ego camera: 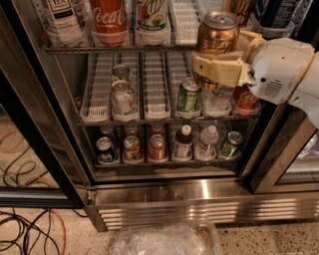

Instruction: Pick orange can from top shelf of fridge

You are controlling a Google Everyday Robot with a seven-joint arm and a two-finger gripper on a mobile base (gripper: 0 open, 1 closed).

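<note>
The orange can (216, 37), orange-gold with a silver lid, is upright in my gripper (219, 69), whose tan fingers (212, 67) wrap around its lower body. The can is held in front of the open fridge (164, 194), at the right end of the top shelf (119, 49) and level with it. My white arm (284, 69) comes in from the right.
The top shelf also holds a red Coca-Cola can (108, 15), a bottle (62, 20) and a pale can (152, 15). Lower racks hold a green can (189, 97), a silver can (122, 97), bottles and several cans. A dark door frame (35, 124) stands left, cables (25, 234) on the floor, a plastic tub (164, 239) below.
</note>
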